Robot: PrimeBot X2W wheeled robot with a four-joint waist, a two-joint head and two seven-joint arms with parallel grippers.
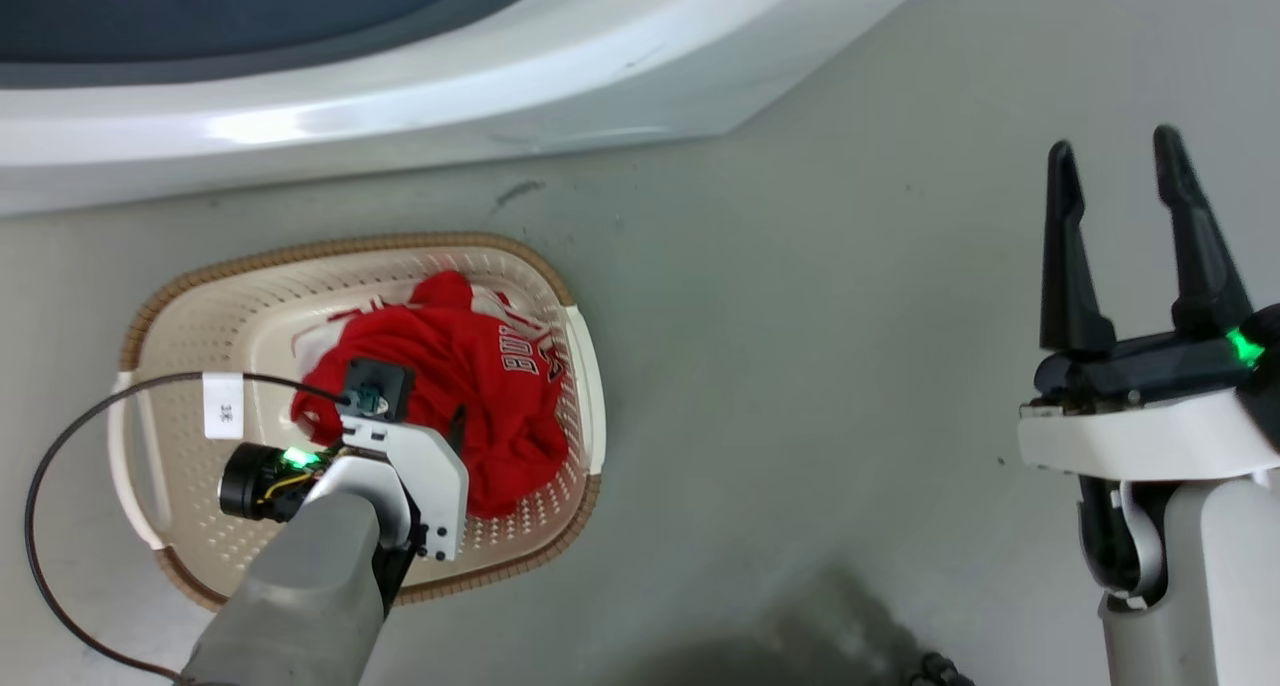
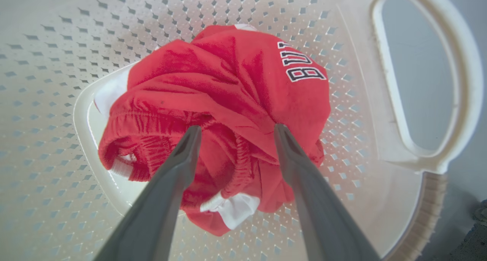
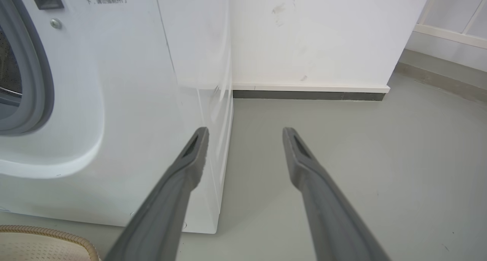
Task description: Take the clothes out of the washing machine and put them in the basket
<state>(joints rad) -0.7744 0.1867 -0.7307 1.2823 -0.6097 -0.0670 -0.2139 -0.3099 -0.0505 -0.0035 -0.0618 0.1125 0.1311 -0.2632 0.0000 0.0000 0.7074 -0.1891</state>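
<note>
Bright, even, diffuse light. In the head view a glare band streaks the washing machine (image 1: 300, 116), and a soft shadow pools on the floor (image 1: 800, 636) at the bottom edge. The left wrist view's wide lens bows the basket (image 2: 357, 70) walls.

A cream perforated basket (image 1: 200, 316) with a brown woven-look rim is seen on the grey floor (image 1: 800, 366) just before the white washing machine (image 1: 400, 96), and red clothes (image 1: 470, 386) with white lettering are heaped in its right half. The left arm (image 1: 330, 556) is held over the basket, wrist pointed down at the clothes and fingers hidden beneath it, while a black cable (image 1: 30, 511) is looped past the basket's left side. The right gripper (image 1: 1113, 146) is held well apart over the floor, its dark fingers spread.
</note>
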